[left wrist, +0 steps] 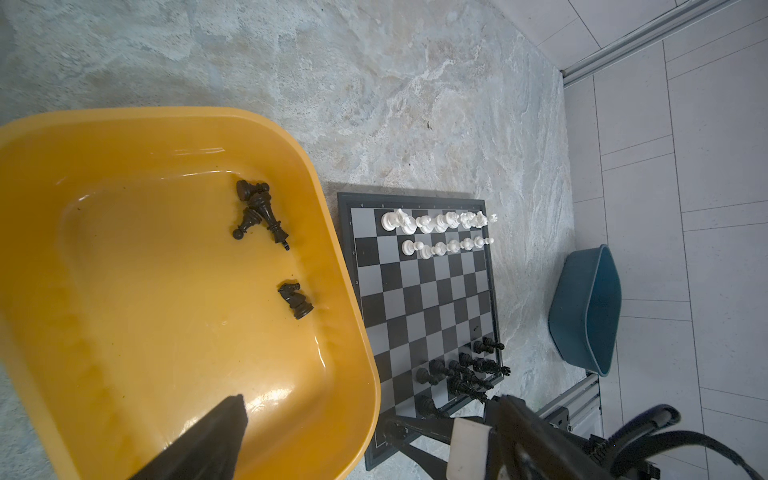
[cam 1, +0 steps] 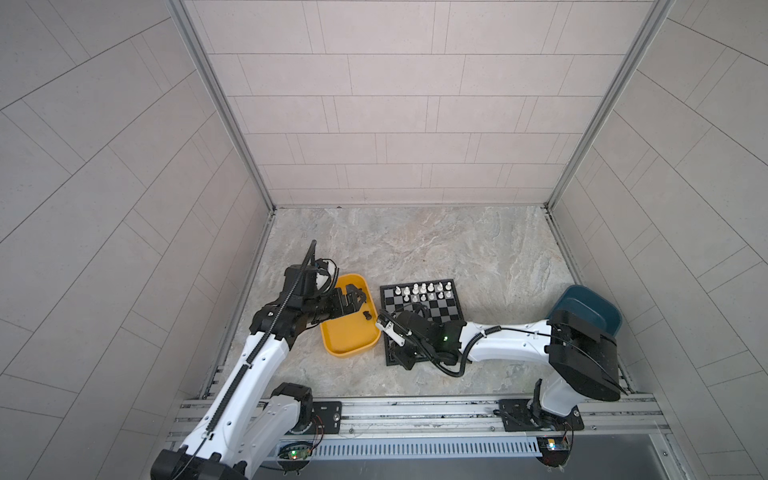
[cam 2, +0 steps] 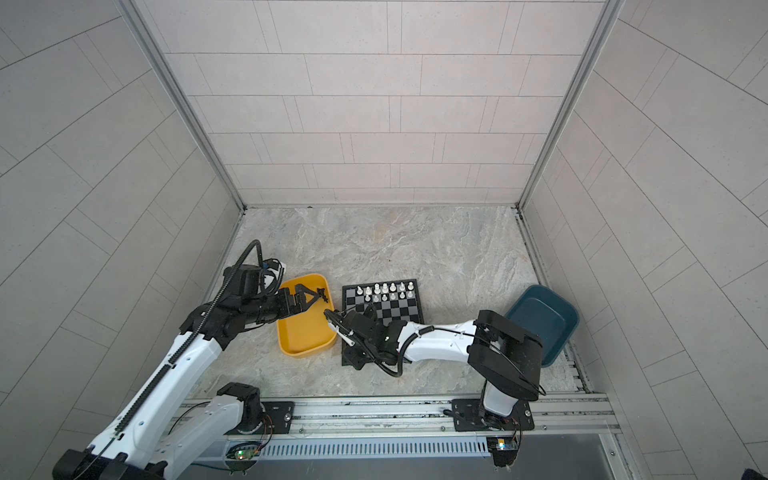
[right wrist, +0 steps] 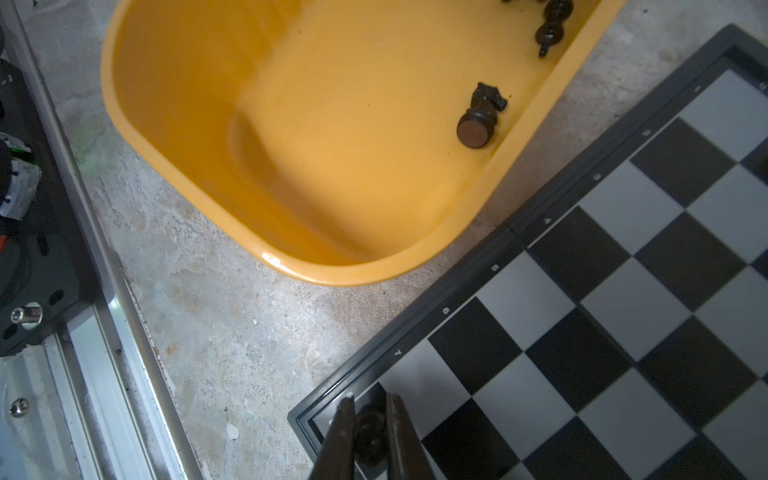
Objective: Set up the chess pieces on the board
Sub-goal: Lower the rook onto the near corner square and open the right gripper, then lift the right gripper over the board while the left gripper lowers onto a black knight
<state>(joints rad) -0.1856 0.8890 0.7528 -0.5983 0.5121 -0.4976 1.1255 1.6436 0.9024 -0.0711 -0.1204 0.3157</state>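
- Tiled walls boxed in a marble-look tabletop. In both top views its far half lay bare. The yellow tray and the board sat near the front with only a narrow strip between them, and a dark blue bin stood at the right edge.
- In a top view the left gripper hovered over the tray's far end, fingers spread wide and holding nothing, with the forearm level and the elbow folded. The right arm stretched low and leftward across the board's near half.
- Left wrist view: white chess pieces stood upright in two rows at one end of the board, and black chess pieces crowded the opposite end. In the tray, three black pieces and a knight lay on their sides.
- Right wrist view: the right gripper pointed down at the board's corner square, its fingers closely flanking a standing black piece. Whether they pressed it could not be told. The knight's round base faced this camera, close to the tray wall beside the board.
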